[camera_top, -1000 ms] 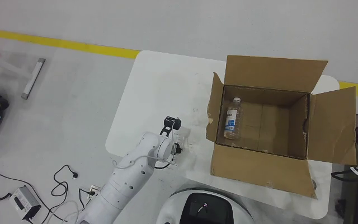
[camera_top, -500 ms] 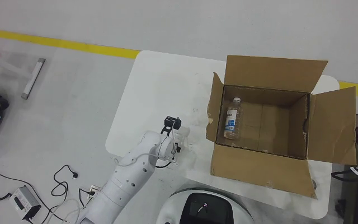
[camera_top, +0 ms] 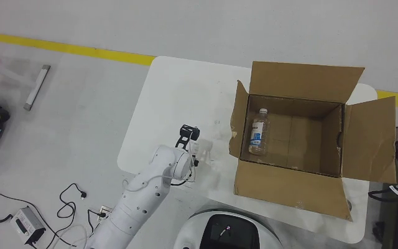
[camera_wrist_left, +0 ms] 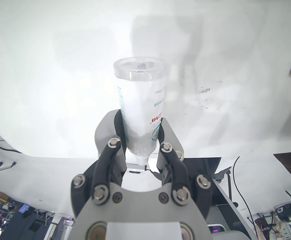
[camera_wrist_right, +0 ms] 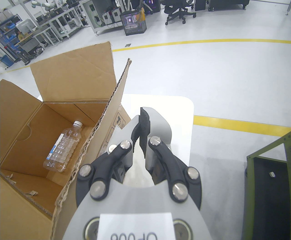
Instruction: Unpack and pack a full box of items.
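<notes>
While in left fingers (camera_wrist_left: 105,129) — printed tube (camera_wrist_left: 141,102).

Pale grey floor (camera_top: 74,124) with a yellow line (camera_top: 74,49), office chairs (camera_wrist_right: 179,10) and workbenches (camera_wrist_right: 56,25) behind.

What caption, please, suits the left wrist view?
Left gripper shut on a tube, its clear base toward the camera.

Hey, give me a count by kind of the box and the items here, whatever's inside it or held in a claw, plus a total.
Cardboard box: 1
Water bottle: 1, lying inside the box
Tube: 1, held by the left claw
Total: 3
</notes>
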`<state>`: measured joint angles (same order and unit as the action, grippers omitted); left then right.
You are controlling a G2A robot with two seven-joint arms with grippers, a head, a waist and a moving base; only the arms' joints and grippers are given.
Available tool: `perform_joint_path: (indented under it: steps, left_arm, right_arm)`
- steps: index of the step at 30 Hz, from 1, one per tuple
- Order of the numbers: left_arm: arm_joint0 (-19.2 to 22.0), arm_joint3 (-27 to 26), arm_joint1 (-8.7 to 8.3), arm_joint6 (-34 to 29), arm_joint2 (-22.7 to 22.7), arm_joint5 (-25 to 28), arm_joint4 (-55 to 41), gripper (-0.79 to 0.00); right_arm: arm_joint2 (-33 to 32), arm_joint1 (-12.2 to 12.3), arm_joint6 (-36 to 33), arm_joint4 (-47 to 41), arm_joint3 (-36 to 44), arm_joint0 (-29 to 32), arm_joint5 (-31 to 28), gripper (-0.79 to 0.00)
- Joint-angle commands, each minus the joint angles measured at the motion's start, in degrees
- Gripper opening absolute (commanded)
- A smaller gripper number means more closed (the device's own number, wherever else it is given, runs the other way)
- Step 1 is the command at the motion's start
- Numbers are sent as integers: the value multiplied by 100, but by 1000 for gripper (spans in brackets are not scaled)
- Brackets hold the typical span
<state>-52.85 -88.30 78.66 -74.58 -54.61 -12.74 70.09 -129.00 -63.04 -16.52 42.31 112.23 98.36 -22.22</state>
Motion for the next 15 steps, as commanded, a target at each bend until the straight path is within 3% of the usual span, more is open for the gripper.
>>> perform_joint_path:
  steps: [1, 15]
  left_arm:
    - [-89, -217, -27, -39, -137, -25, 35, -785]
    - [-395, -2494, -175, -547, -1187, 223, -460, -785]
  right_arm:
    - [0, 0, 0, 0, 0, 0, 0, -785]
    - [26, -6, 35, -2, 19, 11, 38, -785]
